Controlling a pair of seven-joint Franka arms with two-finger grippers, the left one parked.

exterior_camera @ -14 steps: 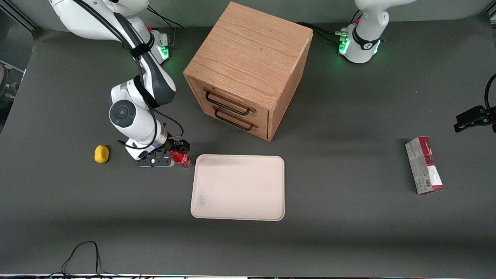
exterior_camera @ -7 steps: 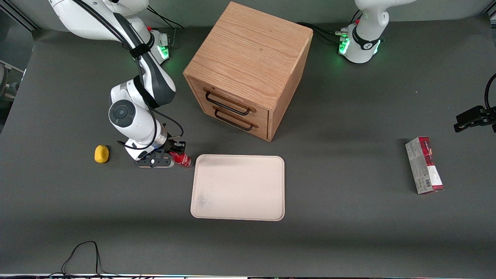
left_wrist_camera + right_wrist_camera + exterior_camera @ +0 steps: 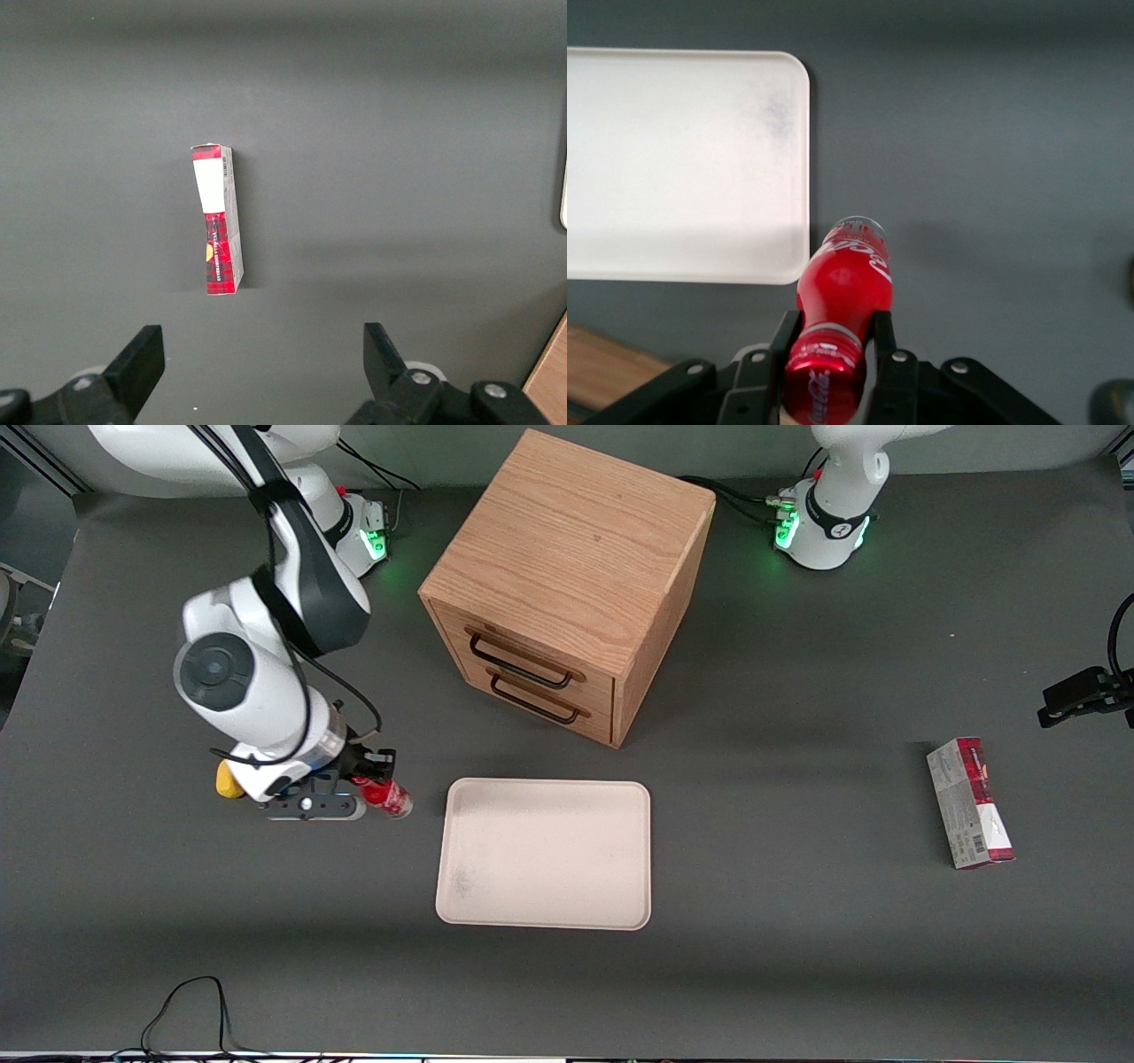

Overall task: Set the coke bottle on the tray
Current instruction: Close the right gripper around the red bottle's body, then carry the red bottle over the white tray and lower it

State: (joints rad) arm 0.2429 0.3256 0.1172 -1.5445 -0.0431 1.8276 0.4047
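The coke bottle (image 3: 387, 797) is sitting in the left-centre of the front frame, clamped at its neck by the gripper (image 3: 359, 773) and apparently lifted off the table. The tray (image 3: 545, 855), at frame centre, is bearing nothing. Grasping is judged complete; transfer and release are remaining.

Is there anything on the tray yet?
No. The tray is bare; the coke bottle hangs beside it, toward the working arm's end, gripped by the gripper.
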